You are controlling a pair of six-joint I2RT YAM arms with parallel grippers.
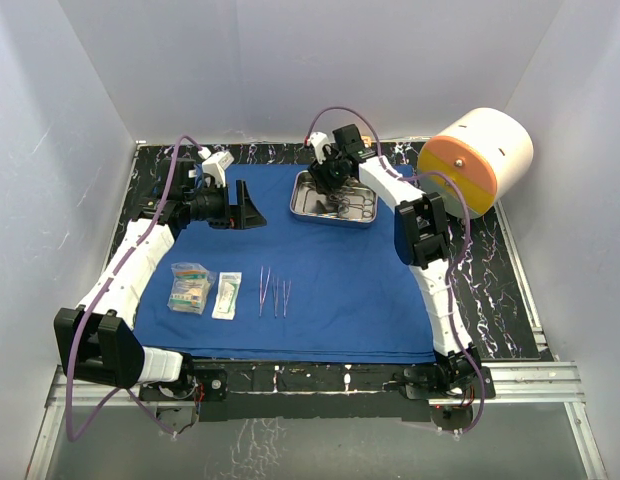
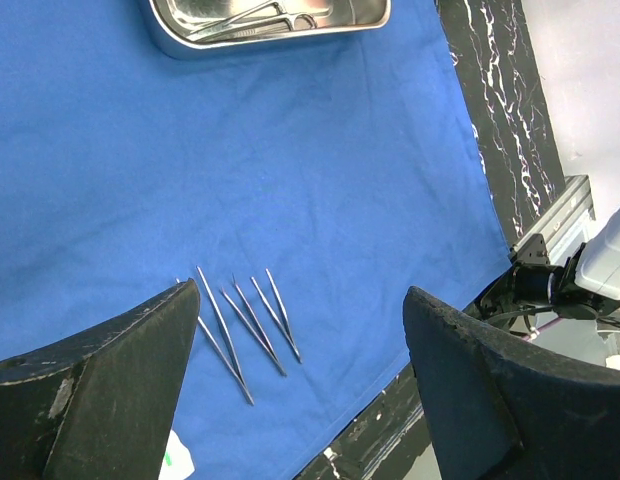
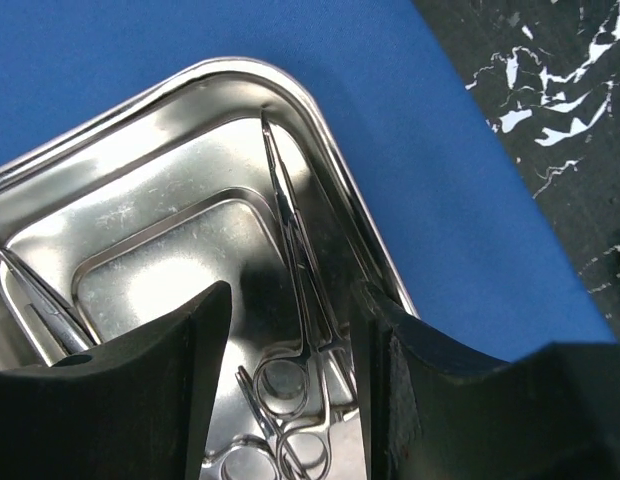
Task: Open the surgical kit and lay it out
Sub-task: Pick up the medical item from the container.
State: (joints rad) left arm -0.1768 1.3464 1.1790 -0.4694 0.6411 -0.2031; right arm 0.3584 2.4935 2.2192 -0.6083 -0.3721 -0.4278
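The royal-blue cloth (image 1: 330, 275) lies spread flat on the table. The steel tray (image 1: 362, 212) sits on its far part and holds scissors-like clamps (image 3: 295, 250). My right gripper (image 1: 330, 182) hangs low in the tray, open, its fingers (image 3: 140, 390) on either side of a clamp's ring handles; midpoint (image 3: 290, 370). Three slender forceps (image 1: 273, 293) lie side by side near the front, also seen in the left wrist view (image 2: 245, 320). Two clear packets (image 1: 190, 287) (image 1: 227, 295) lie left of them. My left gripper (image 1: 245, 205) is open and empty above the cloth (image 2: 300, 380).
A big white-and-orange cylinder (image 1: 480, 160) lies at the back right, off the cloth. The black marbled table (image 1: 500, 290) shows around the cloth. White walls close in on three sides. Another clamp (image 3: 40, 300) lies at the tray's left side.
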